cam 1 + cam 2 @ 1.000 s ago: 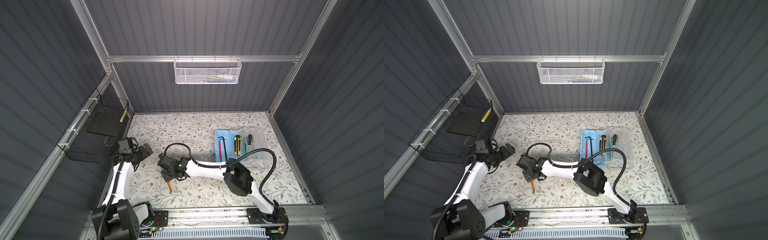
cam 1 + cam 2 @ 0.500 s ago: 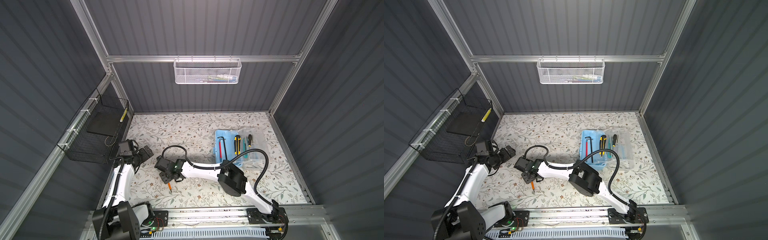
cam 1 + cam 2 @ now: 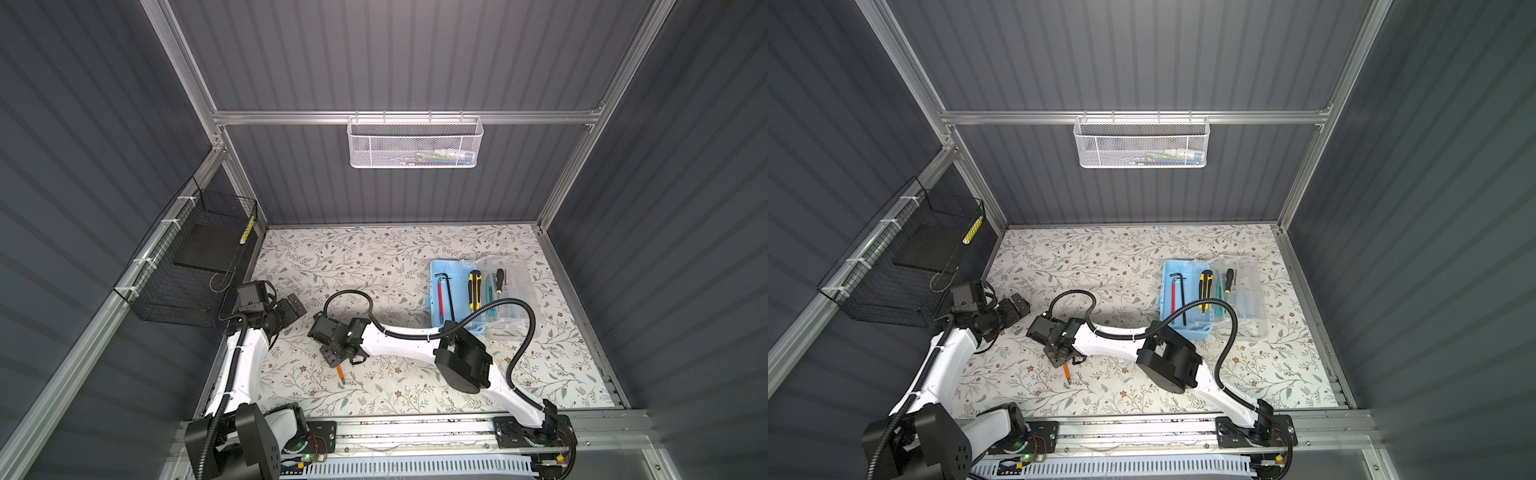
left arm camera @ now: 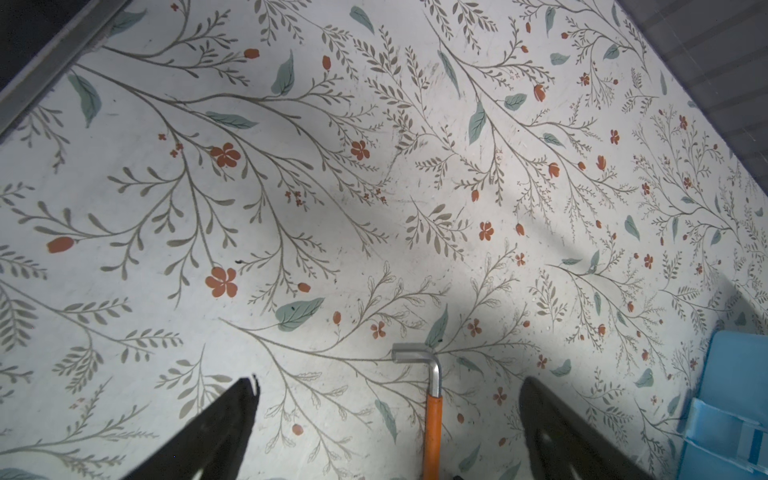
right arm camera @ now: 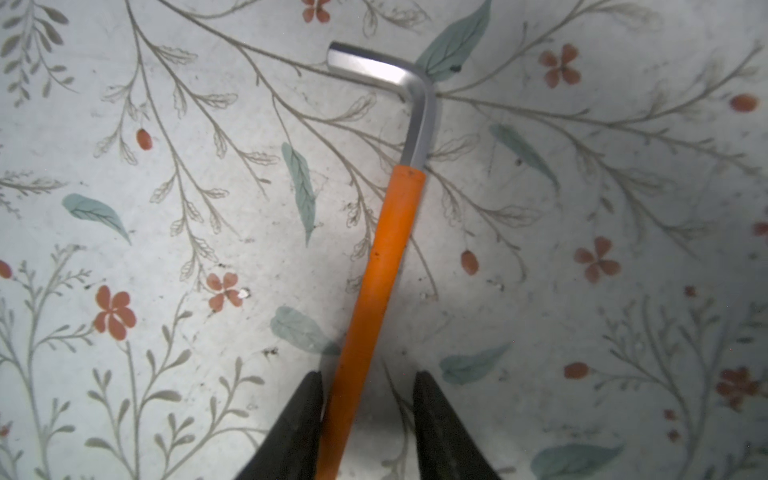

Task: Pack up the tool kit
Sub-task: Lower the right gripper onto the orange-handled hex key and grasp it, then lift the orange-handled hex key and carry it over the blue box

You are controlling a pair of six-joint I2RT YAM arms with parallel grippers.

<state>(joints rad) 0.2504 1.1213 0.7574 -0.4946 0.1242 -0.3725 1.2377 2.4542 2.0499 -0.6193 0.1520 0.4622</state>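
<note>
On the table, one orange-handled hex key

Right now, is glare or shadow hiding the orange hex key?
Right wrist view: glare whitens the orange hex key at its bare bend, soft shadow by the right tool, focus sharp. Left wrist view: shadow bands cross the table, key visible.

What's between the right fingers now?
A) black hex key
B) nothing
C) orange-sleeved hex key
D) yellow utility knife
C: the right wrist view shows the orange-sleeved hex key between the right fingers, with one finger clear of it.
</note>
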